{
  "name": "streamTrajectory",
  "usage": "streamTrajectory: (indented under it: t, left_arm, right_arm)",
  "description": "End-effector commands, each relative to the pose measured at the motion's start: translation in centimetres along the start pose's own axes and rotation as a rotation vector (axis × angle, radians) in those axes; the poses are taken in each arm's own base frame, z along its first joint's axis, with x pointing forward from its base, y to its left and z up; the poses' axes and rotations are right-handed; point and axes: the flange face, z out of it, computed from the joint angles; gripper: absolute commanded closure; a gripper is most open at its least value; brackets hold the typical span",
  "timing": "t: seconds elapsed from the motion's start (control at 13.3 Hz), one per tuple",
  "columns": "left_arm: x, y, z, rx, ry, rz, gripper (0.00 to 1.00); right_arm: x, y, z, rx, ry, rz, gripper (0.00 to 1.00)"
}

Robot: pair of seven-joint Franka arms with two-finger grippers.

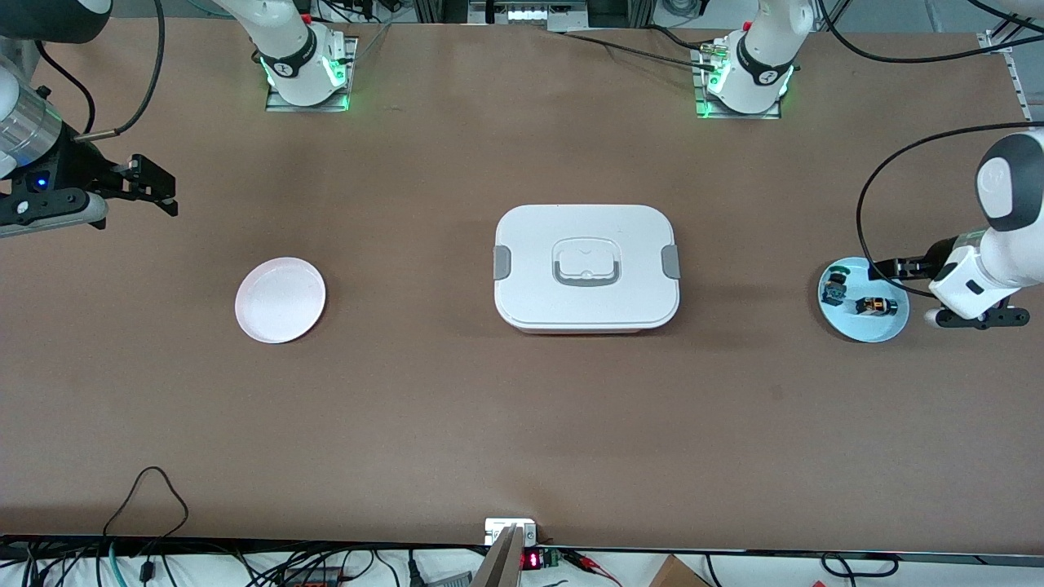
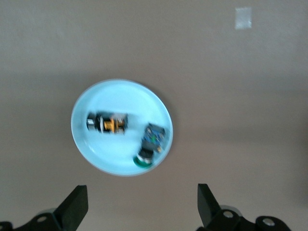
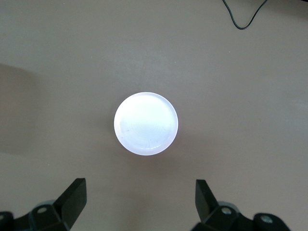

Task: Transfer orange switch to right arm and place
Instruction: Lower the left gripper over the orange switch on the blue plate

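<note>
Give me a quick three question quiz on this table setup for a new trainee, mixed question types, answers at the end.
1. True or false: the orange switch lies on the blue plate.
2. What shares that plate? A) green switch B) a spoon C) nothing
3. Fill in: the pink plate lies toward the ___ arm's end, the white lidded box mid-table.

Key: 1 true; 2 A; 3 right.

Even overhead light, soft shadows. Left wrist view blurred; round pale-blue plate (image 2: pixel 120 91) glares ahead of spread jaws. Front view sharp.
</note>
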Motion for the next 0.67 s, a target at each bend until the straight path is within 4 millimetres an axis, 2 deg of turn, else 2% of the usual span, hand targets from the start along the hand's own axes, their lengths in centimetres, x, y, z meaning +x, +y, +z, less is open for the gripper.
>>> streamTrajectory:
  t: [0.0,0.15,0.37,0.52,0.6]
  left_arm:
    - [-1.8,-2.1,3.8,0.024,0.102,0.065,0.00]
    - [-2.5,-2.7,7.3,0.037,0.191,0.077,0.00]
    - [-2.5,-4.9,12.4,0.031,0.202,0.055,0.00]
    - [-2.4,-5.6,15.2,0.024,0.200,0.050,0.00]
    - [-2.2,-5.5,15.4,0.028,0.216,0.053,0.00]
  right_arm:
    - [0.0,0.0,-0.6,-0.006,-0.003,-0.011,0.00]
    - [0.0,0.0,-0.6,-0.006,-0.003,-0.011,0.00]
    - [0.0,0.1,-0.5,-0.004,-0.004,-0.009,0.00]
    - [0.0,0.1,-0.5,-0.004,-0.004,-0.009,0.00]
    - [0.0,0.0,-0.6,-0.004,-0.003,-0.012,0.00]
